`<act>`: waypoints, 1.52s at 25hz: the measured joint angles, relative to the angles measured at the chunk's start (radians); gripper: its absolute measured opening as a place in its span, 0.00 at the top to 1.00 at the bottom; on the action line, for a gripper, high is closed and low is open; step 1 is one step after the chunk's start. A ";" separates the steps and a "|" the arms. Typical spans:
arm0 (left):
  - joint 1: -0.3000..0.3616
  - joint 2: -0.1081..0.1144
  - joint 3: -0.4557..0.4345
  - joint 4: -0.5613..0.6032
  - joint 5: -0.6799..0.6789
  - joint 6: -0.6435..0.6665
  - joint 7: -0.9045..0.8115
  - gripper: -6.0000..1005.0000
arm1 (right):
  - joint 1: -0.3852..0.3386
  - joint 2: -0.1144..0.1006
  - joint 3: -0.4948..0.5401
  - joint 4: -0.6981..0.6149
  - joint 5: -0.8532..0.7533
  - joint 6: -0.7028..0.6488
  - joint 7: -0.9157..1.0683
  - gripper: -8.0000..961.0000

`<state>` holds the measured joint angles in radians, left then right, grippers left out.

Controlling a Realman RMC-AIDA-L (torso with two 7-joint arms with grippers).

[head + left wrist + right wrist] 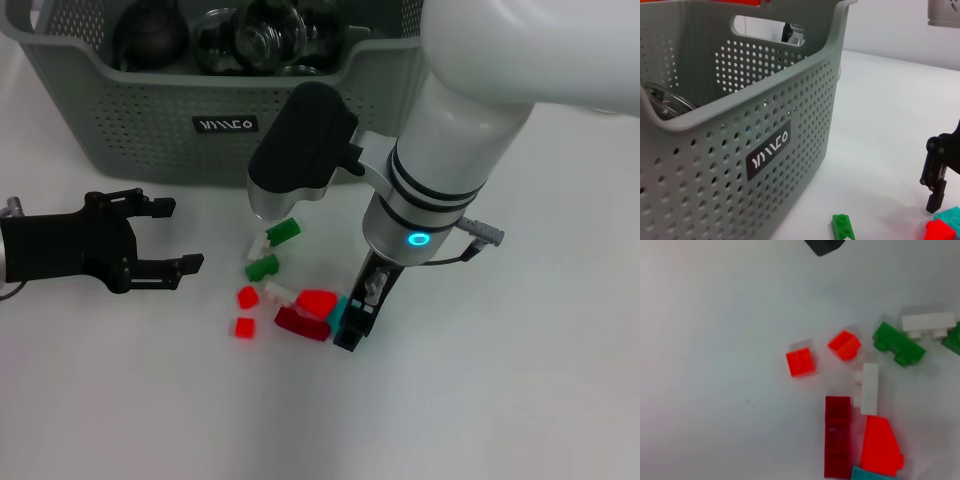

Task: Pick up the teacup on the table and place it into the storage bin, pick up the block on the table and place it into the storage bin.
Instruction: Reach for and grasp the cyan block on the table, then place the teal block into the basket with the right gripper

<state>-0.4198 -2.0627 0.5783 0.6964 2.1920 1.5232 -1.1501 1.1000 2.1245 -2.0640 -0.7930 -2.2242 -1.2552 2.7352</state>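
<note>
Storage bin (150, 120) at the far side of the table (520, 400), holding dark and clear glass vessels; whether one of them is the teacup cannot be told, but no teacup stands on the table, so the first half of the task appears done. The block stage is under way. Loose blocks lie on the table in front of the bin: two small red blocks (800, 362), one dark red block (838, 435), one larger red block (880, 445), two green blocks (283, 232), at least two white blocks (869, 389), and one teal block (336, 312). None is in the air.

Right claw (352, 325) lowered to the table at the right edge of the pile, its tips at the teal block; the opening of its jaws cannot be told, nor whether it grips anything. Left claw (165, 236) waits at the left, jaws wide apart and empty.
</note>
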 joint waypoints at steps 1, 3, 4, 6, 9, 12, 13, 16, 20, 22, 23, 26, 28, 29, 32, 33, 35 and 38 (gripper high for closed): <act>0.000 0.000 0.000 0.000 0.000 0.000 0.000 0.16 | 0.000 0.000 0.000 0.000 0.000 0.002 0.001 0.21; 0.001 -0.001 0.000 0.000 0.000 0.000 0.001 0.16 | 0.000 0.000 0.000 0.000 0.000 0.003 0.003 0.26; 0.001 -0.002 0.000 0.000 0.000 0.000 0.002 0.16 | 0.000 0.000 0.000 0.000 0.000 0.004 0.004 0.28; 0.002 -0.002 0.000 0.000 0.000 0.000 0.004 0.16 | 0.000 0.000 -0.001 0.000 0.000 0.006 0.005 0.32; 0.004 -0.003 0.000 0.000 0.000 0.000 0.009 0.16 | 0.000 0.000 -0.002 0.000 0.000 0.010 0.009 0.32; 0.005 -0.004 0.000 -0.001 0.000 0.000 0.010 0.16 | 0.000 0.000 -0.004 0.000 0.000 0.015 0.010 0.32; 0.005 -0.004 0.000 -0.001 0.000 0.000 0.011 0.16 | 0.000 0.000 -0.004 0.000 0.000 0.017 0.011 0.32; 0.006 -0.004 0.000 -0.002 0.000 0.000 0.012 0.16 | 0.000 0.000 -0.007 0.000 0.000 0.020 0.012 0.33; 0.006 -0.004 0.000 -0.002 0.000 0.000 0.012 0.16 | 0.002 0.000 -0.017 0.000 0.000 0.022 0.014 0.33; 0.005 -0.004 0.000 -0.002 0.000 0.000 0.012 0.16 | 0.002 0.000 -0.018 0.001 0.000 0.022 0.015 0.33; 0.005 -0.004 0.000 -0.002 0.000 0.000 0.012 0.16 | 0.002 0.000 -0.019 0.001 0.000 0.022 0.015 0.40; 0.004 -0.005 0.000 -0.002 0.000 -0.001 0.012 0.16 | 0.004 0.000 -0.023 0.001 0.000 0.022 0.018 0.54; 0.003 -0.005 0.000 -0.002 0.000 -0.001 0.012 0.16 | 0.007 0.000 -0.032 -0.001 0.000 0.021 0.028 0.55; 0.003 -0.005 0.000 -0.002 0.000 -0.001 0.012 0.16 | 0.008 0.000 -0.035 -0.002 -0.001 0.020 0.036 0.55; 0.005 -0.005 0.000 -0.002 0.000 -0.002 0.012 0.16 | 0.004 -0.002 -0.034 -0.012 -0.005 0.010 0.057 0.55; 0.006 -0.005 0.000 -0.002 0.000 -0.002 0.012 0.16 | 0.002 -0.003 -0.033 -0.015 -0.006 0.009 0.062 0.55; 0.007 -0.005 0.000 -0.002 0.000 -0.002 0.012 0.16 | -0.013 -0.011 -0.025 -0.041 -0.011 0.000 0.085 0.55; 0.010 -0.004 0.000 -0.002 0.000 -0.002 0.012 0.16 | -0.052 -0.019 0.015 -0.089 -0.058 -0.028 0.110 0.55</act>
<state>-0.4101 -2.0671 0.5783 0.6948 2.1920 1.5216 -1.1381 1.0480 2.1054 -2.0486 -0.8820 -2.2826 -1.2831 2.8448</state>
